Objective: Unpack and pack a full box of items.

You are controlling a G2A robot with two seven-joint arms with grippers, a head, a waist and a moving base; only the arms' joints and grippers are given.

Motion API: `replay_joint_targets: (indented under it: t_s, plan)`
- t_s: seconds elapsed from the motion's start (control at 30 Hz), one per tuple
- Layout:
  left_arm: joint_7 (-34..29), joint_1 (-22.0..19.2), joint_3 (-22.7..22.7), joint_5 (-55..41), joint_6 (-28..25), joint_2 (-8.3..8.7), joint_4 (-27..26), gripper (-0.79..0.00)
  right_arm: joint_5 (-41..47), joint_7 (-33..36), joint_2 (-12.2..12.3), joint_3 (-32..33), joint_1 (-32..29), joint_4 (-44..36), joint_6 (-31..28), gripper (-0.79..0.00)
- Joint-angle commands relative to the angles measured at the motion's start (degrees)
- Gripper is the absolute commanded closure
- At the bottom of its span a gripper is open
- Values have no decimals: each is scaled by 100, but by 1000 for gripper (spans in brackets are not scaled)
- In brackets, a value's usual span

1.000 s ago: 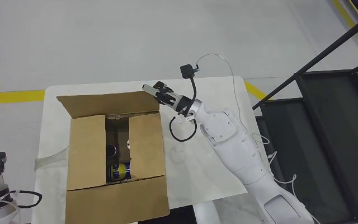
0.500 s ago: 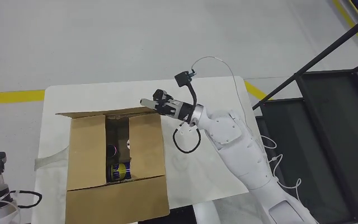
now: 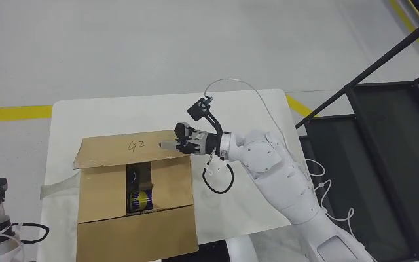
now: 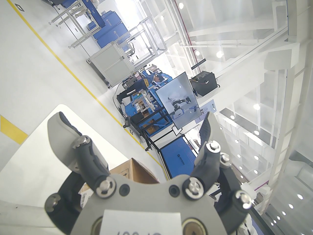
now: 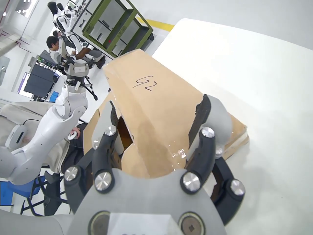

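Note:
A cardboard box [image 3: 105, 196] stands on the left half of the white table [image 3: 242, 118]. Its far flap [image 3: 124, 149], marked by hand, leans over the opening. Through the remaining gap shows a blue and yellow can [image 3: 139, 200]. My right gripper [image 3: 175, 143] is at the flap's right end. In the right wrist view the gripper [image 5: 159, 106] is open, with the flap [image 5: 146, 91] slanting between its fingers, one finger under it and one over. My left gripper [image 4: 133, 121] is open and holds nothing, pointing up off the table's near left corner, a box corner [image 4: 137, 172] below it.
The box's two side flaps lie inward and its near flap [image 3: 137, 239] folds outward toward the table's front edge. A dark metal rack [image 3: 366, 144] stands right of the table. Bare tabletop lies behind and right of the box.
My right gripper moved toward the near left over the box. The far flap swung with it from lying outward to leaning over the opening, hiding most of the inside.

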Motion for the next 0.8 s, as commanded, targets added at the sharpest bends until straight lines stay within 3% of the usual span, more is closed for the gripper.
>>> replay_joint_targets:
  t_s: [0.0, 0.17, 0.53, 0.77]
  plan:
    - [0, 0, 0, 0, 1, 0, 0, -785, -19, 35, 3, -52, 18, 23, 19, -582]
    - [0, 0, 0, 0, 1, 0, 0, -785, -198, 75, 4, -217, 93, 117, 169, -505]
    - [0, 0, 0, 0, 1, 0, 0, -785, -225, 98, -32, -642, 239, 262, 244, -499]
    - [0, 0, 0, 0, 1, 0, 0, -785, 289, 97, -7, -558, 202, 185, -19, -508]
